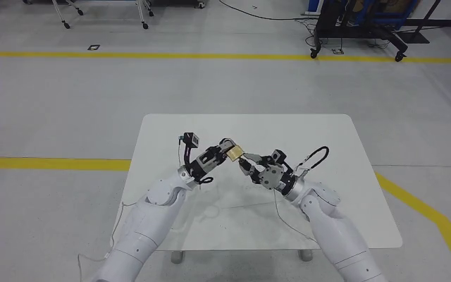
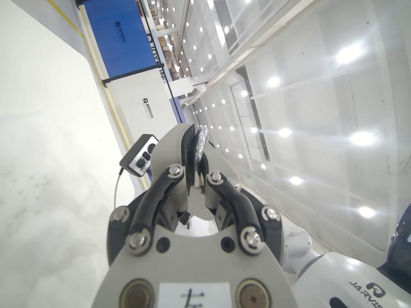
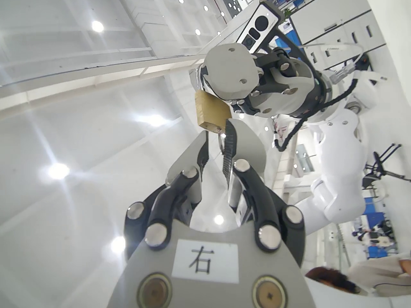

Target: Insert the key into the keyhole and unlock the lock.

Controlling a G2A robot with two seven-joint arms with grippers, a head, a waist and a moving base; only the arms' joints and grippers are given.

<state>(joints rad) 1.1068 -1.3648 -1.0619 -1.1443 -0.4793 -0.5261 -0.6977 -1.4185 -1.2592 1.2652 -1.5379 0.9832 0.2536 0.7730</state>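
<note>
As you look from above, the left gripper (image 1: 224,150) pinches the lock (image 1: 234,150) above the table (image 1: 317,141), keyhole end facing the right gripper (image 1: 244,166) for alignment. Left wrist: fingers (image 2: 168,155) pressed tight. Right wrist: the key (image 3: 221,138) (between that gripper's parted fingers) sits at the lock's underside.

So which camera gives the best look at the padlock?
The right wrist view: the padlock shows its brass body close up, held by the left gripper. The top view shows a small gold speck above the table. In the left wrist view that gripper's fingers hide it.
</note>
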